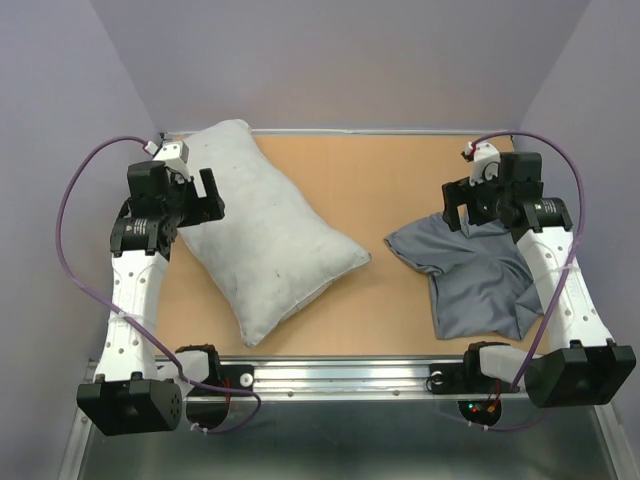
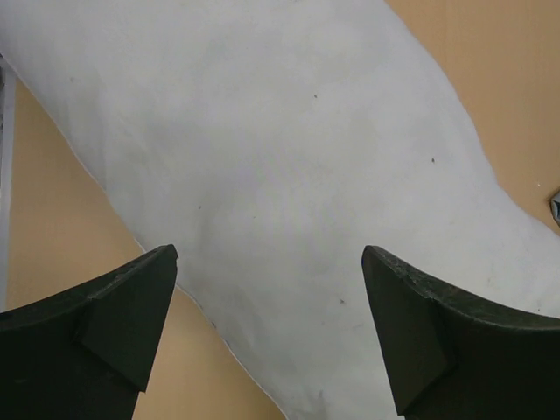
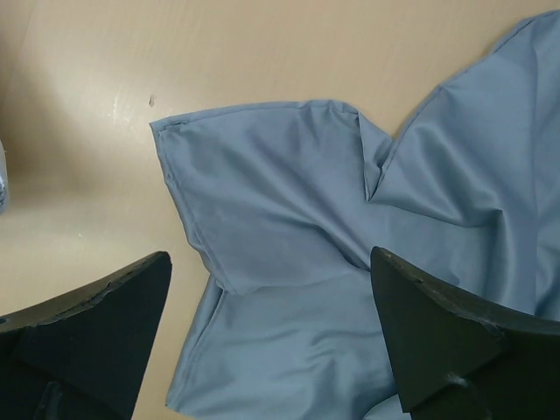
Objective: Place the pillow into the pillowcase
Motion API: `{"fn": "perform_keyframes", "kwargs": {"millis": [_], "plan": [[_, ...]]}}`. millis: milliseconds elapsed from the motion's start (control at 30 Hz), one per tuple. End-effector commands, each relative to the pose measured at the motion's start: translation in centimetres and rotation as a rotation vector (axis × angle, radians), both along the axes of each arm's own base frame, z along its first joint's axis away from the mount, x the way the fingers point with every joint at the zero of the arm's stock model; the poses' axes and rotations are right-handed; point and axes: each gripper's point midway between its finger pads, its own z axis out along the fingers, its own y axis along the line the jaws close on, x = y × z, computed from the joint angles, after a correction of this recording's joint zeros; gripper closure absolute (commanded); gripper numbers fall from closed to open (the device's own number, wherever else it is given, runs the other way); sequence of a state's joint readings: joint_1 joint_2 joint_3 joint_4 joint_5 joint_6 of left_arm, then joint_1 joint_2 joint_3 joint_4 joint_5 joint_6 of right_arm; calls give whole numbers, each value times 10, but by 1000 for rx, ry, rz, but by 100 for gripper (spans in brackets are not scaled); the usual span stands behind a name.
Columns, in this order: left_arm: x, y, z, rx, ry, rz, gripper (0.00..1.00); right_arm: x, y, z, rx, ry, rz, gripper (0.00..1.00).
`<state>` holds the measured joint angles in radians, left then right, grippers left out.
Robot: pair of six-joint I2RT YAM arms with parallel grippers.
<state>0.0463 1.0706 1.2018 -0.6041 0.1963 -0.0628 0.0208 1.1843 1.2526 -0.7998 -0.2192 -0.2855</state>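
The pillow (image 1: 265,235) is a plump off-white cushion lying diagonally on the left half of the table, and it fills the left wrist view (image 2: 289,157). My left gripper (image 1: 197,193) is open and empty, hovering over the pillow's far left edge. The pillowcase (image 1: 472,275) is a crumpled blue-grey cloth on the right side, also in the right wrist view (image 3: 315,262). My right gripper (image 1: 484,207) is open and empty above the pillowcase's far edge.
The wooden table (image 1: 385,180) has bare surface between pillow and pillowcase and at the back. Purple walls close in on three sides. A metal rail (image 1: 330,378) runs along the near edge between the arm bases.
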Motion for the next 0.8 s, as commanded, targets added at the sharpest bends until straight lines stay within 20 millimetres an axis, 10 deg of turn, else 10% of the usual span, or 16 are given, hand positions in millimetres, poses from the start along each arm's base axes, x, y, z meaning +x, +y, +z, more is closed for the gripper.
{"fn": "perform_keyframes", "kwargs": {"millis": [0,367,533,767], "plan": [[-2,10,-20,-49,56,139,1,-7,3,-7,7,20,19,0],[62,11,-45,-146,114,260,1,-26,-7,-63,-62,239,26,0],[107,6,-100,-129,232,243,1,-31,-7,-74,-64,287,31,0],[202,-15,-106,111,167,-212,13,-43,-1,-78,-32,344,53,0]]}}
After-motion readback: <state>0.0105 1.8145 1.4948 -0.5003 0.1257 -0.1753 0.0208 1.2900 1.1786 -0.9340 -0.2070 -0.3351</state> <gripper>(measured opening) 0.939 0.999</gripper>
